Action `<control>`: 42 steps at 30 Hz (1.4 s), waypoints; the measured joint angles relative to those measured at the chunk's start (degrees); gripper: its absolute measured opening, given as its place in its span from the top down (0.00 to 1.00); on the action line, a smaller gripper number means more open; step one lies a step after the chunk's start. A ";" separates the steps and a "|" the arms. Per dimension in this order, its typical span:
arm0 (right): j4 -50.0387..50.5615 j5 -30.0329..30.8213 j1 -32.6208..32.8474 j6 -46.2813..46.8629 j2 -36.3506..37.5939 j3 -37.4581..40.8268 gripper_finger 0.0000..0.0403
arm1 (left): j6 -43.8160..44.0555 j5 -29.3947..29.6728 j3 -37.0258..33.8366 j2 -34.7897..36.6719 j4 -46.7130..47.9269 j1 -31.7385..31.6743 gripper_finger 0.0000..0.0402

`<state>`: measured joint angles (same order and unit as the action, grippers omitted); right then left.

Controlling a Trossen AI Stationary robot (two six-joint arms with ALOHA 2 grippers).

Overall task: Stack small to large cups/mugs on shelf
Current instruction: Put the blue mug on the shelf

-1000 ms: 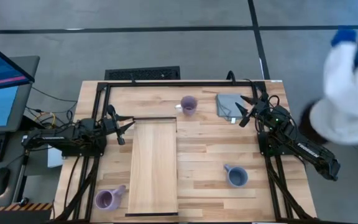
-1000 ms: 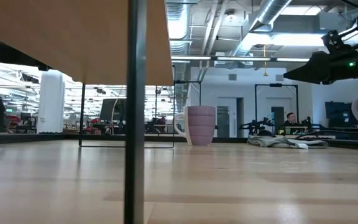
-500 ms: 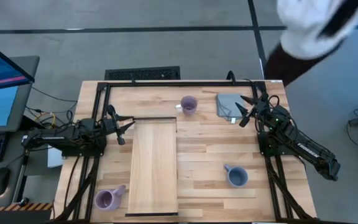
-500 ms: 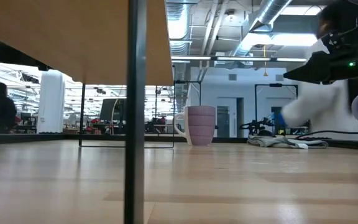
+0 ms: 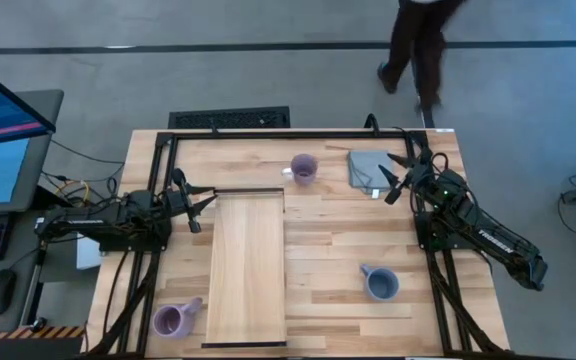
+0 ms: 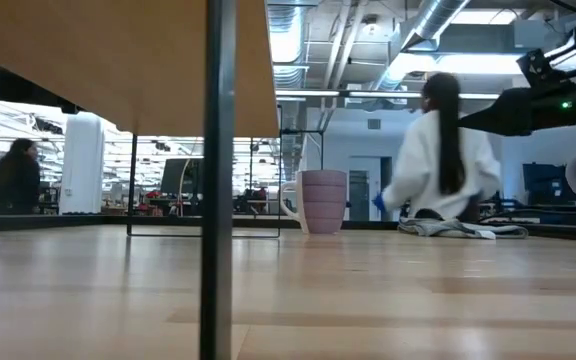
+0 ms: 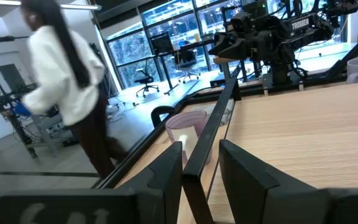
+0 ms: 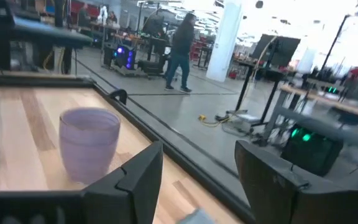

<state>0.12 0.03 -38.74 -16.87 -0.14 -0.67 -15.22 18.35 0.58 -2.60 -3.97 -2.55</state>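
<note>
While open, right gripper (image 5: 396, 178) near purple mug (image 5: 304, 168), apart.

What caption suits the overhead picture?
Three mugs lie around a bare wooden shelf; both arms wait at the table's sides.

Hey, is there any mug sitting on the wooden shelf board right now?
No, the shelf is bare in the high view; the blue-grey mug and both purple mugs stand on the tabletop beside it.

Two matte-black jointed arms carry white lettering, thin black cables and angular two-fingered hands, left hand (image 5: 196, 203) and right hand (image 5: 395, 175).
</note>
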 joint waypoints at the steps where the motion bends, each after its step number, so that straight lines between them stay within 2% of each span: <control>1: 0.00 0.00 0.00 -0.38 0.00 0.00 0.44 | 0.00 0.00 -0.01 0.01 -0.02 0.00 0.76; 4: 0.00 0.00 0.02 0.14 -0.01 0.00 0.44 | -0.01 0.00 0.00 0.01 -0.07 0.00 0.76; 10: -0.25 0.02 0.02 12.05 0.00 0.00 0.44 | 0.00 0.11 0.56 0.01 0.12 0.00 0.76; 14: -0.95 0.04 0.02 16.78 0.00 0.04 0.44 | -2.20 1.05 4.05 0.01 0.33 0.00 0.76; 22: -4.16 0.02 0.02 17.35 0.00 0.04 0.44 | -2.17 6.56 13.73 0.03 12.73 0.00 0.76; 35: -6.14 0.02 0.02 21.36 0.00 0.04 0.44 | 5.31 6.05 14.43 0.01 17.63 -0.02 0.76; 42: -6.14 0.00 0.02 20.99 0.00 0.04 0.44 | 5.46 6.03 14.43 -0.01 17.76 -0.02 0.76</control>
<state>-6.02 0.03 -38.72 4.12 -0.14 -0.62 -9.76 24.38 15.00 -2.60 13.79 -2.57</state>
